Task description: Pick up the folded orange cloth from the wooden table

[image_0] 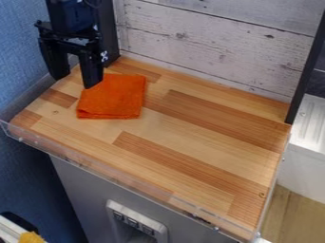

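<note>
Yellow obj (30, 237) partly off btm

Whitewashed plank wall (209, 42) stood behind my wooden counter (190, 128); blue wall (25, 61) left, light wood floor (293, 213) lower right.

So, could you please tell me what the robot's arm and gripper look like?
The arm is black and boxy where it comes into view. The gripper is black too, with two thick, blunt-ended fingers below a crosswise bar, and small white markings show beside one finger.
</note>
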`<action>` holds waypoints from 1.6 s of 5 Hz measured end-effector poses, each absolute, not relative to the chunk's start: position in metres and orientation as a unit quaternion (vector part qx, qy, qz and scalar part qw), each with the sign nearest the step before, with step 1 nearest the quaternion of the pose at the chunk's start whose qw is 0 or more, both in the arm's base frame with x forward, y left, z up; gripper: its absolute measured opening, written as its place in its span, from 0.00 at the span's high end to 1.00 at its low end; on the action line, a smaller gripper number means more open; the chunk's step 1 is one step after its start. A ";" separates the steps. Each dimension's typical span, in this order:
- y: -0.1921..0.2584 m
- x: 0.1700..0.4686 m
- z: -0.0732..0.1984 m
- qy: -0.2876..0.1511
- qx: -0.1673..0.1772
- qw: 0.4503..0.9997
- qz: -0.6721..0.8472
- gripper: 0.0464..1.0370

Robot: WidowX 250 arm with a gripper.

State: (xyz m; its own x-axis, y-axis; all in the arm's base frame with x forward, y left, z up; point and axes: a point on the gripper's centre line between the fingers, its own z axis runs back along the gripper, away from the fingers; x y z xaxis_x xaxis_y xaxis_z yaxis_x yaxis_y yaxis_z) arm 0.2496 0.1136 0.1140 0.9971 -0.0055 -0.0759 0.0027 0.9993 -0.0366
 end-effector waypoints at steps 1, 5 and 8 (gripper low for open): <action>0.116 0.256 0.109 0.043 -0.019 0.999 0.019 0.04; 0.124 0.323 0.099 -0.011 0.007 0.989 0.150 0.04; 0.122 0.334 0.080 -0.020 0.010 0.978 0.205 0.69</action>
State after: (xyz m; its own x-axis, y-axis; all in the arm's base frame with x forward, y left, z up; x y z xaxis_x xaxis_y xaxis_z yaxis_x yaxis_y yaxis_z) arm 0.3337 0.1217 0.0798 0.9147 0.4017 0.0438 -0.4025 0.9154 0.0108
